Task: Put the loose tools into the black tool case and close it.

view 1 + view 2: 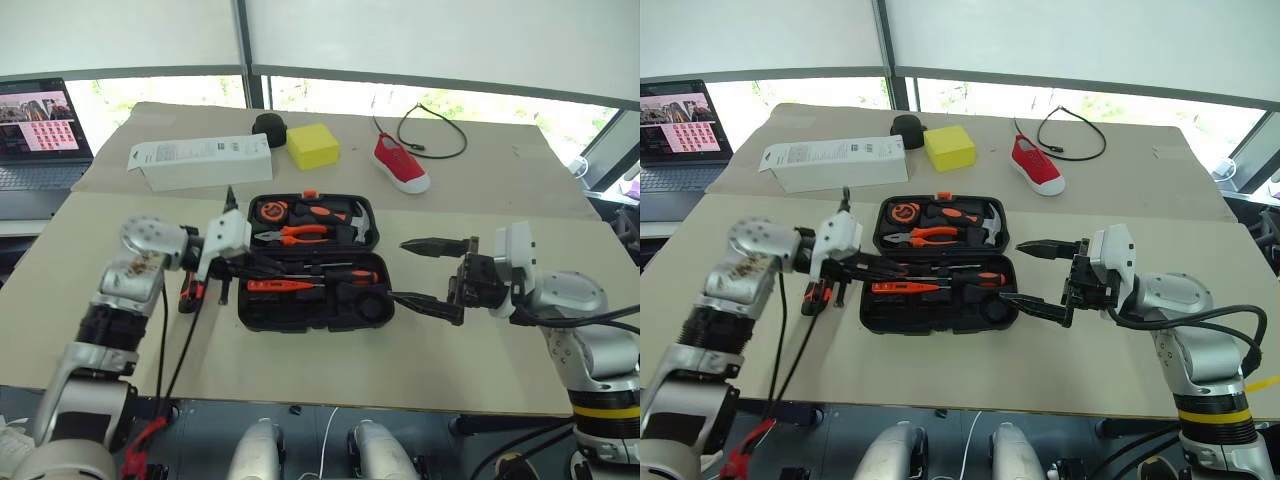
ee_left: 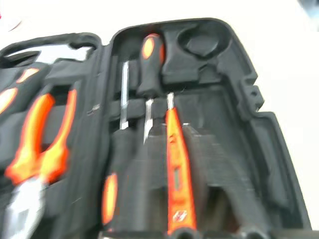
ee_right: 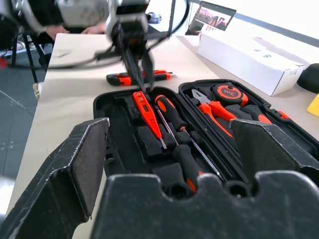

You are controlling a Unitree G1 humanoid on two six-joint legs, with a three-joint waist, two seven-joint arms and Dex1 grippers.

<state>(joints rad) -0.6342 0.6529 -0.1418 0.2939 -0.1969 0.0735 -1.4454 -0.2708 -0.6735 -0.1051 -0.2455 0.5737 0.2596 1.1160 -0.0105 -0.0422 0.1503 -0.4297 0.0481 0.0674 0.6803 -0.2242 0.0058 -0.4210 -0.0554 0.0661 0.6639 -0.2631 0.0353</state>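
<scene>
The black tool case (image 1: pixel 246 296) lies open on the table, its lid half holding pliers, a hammer and a tape measure. In its near half lie two screwdrivers (image 2: pixel 149 59) (image 2: pixel 110 191) and the orange tester pen (image 2: pixel 177 164). A round black shape (image 1: pixel 373 306) sits in the near right corner; I cannot tell if it is the tape roll. The utility knife (image 1: pixel 189 291) lies on the table just left of the case. My left gripper (image 1: pixel 265 267) is partly open and empty, reaching over the case's left end above the pen. My right gripper (image 1: pixel 400 270) stands open just right of the case.
Behind the case are a long white box (image 1: pixel 200 160), a round black object (image 1: pixel 268 123), a yellow block (image 1: pixel 313 145), a red shoe (image 1: pixel 400 165) and a looped cable (image 1: pixel 432 130). A laptop (image 1: pixel 40 130) sits far left. The table's front edge runs close below the case.
</scene>
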